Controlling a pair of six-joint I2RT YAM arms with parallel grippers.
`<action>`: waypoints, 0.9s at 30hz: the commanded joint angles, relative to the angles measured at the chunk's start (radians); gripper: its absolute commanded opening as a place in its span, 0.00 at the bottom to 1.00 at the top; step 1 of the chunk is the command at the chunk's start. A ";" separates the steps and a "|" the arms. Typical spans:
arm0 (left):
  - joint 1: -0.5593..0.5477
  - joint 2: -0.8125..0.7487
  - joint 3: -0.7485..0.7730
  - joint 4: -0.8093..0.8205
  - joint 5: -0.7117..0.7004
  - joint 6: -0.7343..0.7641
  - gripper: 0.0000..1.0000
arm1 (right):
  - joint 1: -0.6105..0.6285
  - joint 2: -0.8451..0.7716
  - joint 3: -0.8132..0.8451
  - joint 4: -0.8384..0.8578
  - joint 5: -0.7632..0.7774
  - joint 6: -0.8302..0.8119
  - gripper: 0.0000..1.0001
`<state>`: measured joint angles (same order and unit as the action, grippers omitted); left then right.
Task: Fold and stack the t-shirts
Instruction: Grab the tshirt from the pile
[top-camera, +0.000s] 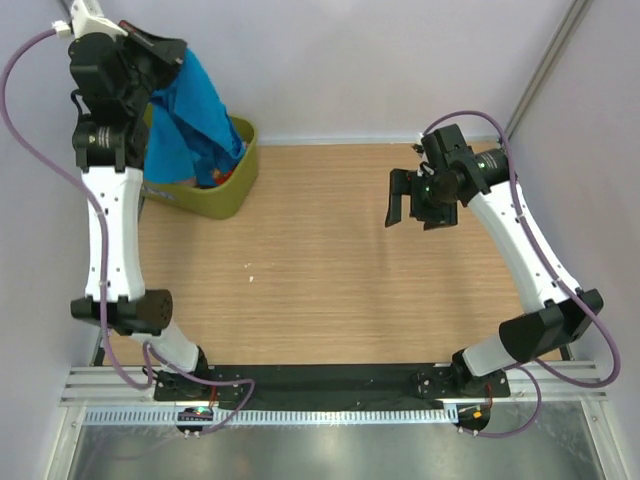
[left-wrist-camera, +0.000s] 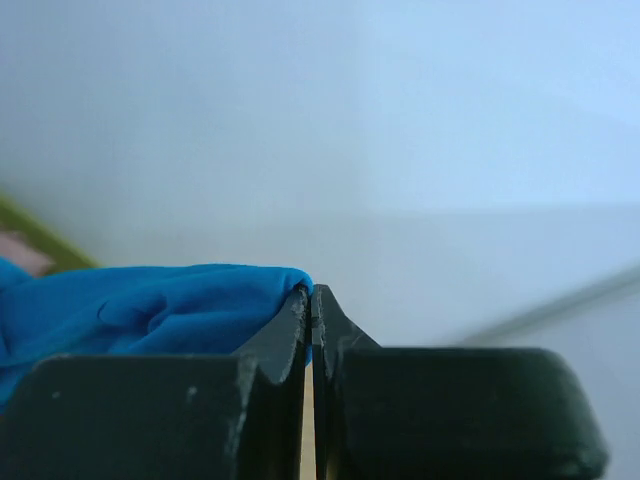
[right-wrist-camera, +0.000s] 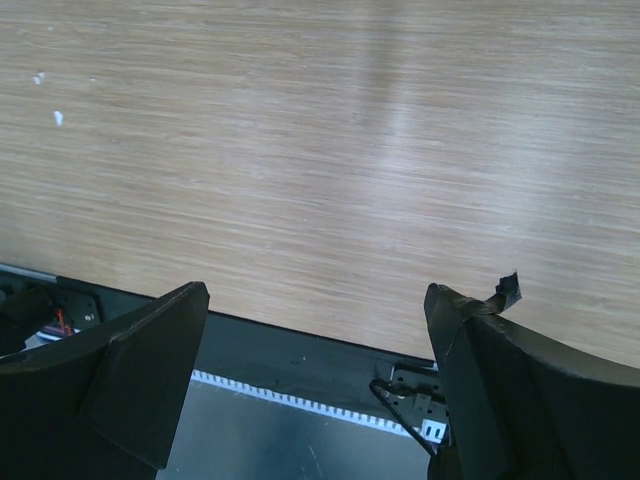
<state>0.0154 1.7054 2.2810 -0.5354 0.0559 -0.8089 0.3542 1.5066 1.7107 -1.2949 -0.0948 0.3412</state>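
Note:
A bright blue t-shirt (top-camera: 195, 115) hangs from my left gripper (top-camera: 172, 52), which is raised high at the far left above the olive-green tub (top-camera: 232, 185). The shirt's lower part still trails into the tub. In the left wrist view the gripper (left-wrist-camera: 312, 292) is shut on a fold of the blue t-shirt (left-wrist-camera: 140, 305). A bit of red-orange cloth (top-camera: 224, 178) shows inside the tub. The pale pink shirt shows only as a sliver at the left edge of the left wrist view (left-wrist-camera: 22, 250). My right gripper (top-camera: 412, 208) is open and empty above the table's right side; it also shows in the right wrist view (right-wrist-camera: 315, 300).
The wooden table (top-camera: 330, 260) spreads between the arms, with small white specks (top-camera: 249, 266) near its middle. Pale walls close in at the back and both sides. The black base rail (top-camera: 320, 378) runs along the near edge.

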 joint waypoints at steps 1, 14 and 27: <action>-0.159 -0.116 -0.032 0.048 0.101 -0.021 0.00 | 0.006 -0.083 -0.016 0.035 -0.054 0.022 0.97; -0.636 -0.691 -0.943 -0.159 -0.006 -0.067 0.72 | 0.008 -0.276 -0.267 0.074 -0.101 0.068 0.98; -0.652 -0.744 -1.242 -0.444 -0.137 -0.027 0.66 | 0.244 -0.122 -0.580 0.388 -0.077 0.237 0.79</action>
<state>-0.6350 0.9005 1.1347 -0.9913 -0.0929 -0.8410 0.5827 1.3308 1.1545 -1.0416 -0.2329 0.5285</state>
